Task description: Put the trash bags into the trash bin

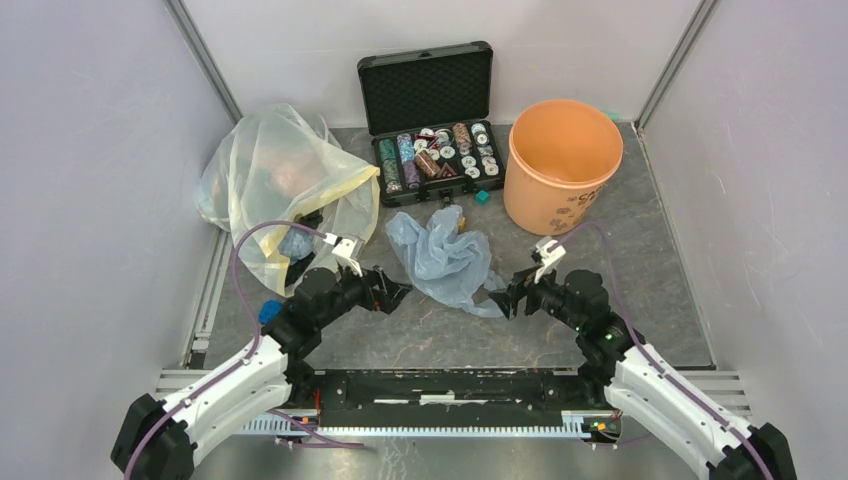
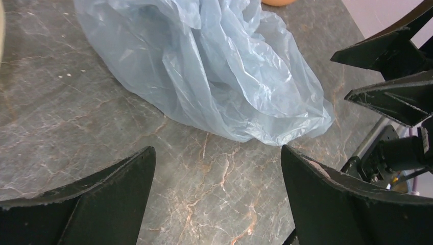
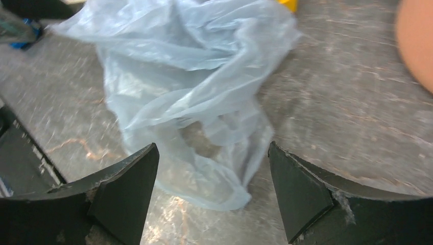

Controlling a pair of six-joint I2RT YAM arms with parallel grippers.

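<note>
A crumpled pale blue trash bag (image 1: 443, 258) lies on the marbled table in the middle. The orange trash bin (image 1: 560, 165) stands upright at the back right, a piece of it showing in the right wrist view (image 3: 416, 41). My left gripper (image 1: 400, 295) sits open just left of the bag; the bag (image 2: 214, 71) lies ahead of its jaws with bare table between them. My right gripper (image 1: 505, 298) is open at the bag's near right corner, and a tail of the bag (image 3: 204, 117) reaches in between its fingers without being pinched.
A big yellowish translucent bag (image 1: 275, 185) with things inside fills the back left. An open black foam-lined case (image 1: 435, 140) holding several small round items stands at the back centre. Grey walls enclose the table on three sides.
</note>
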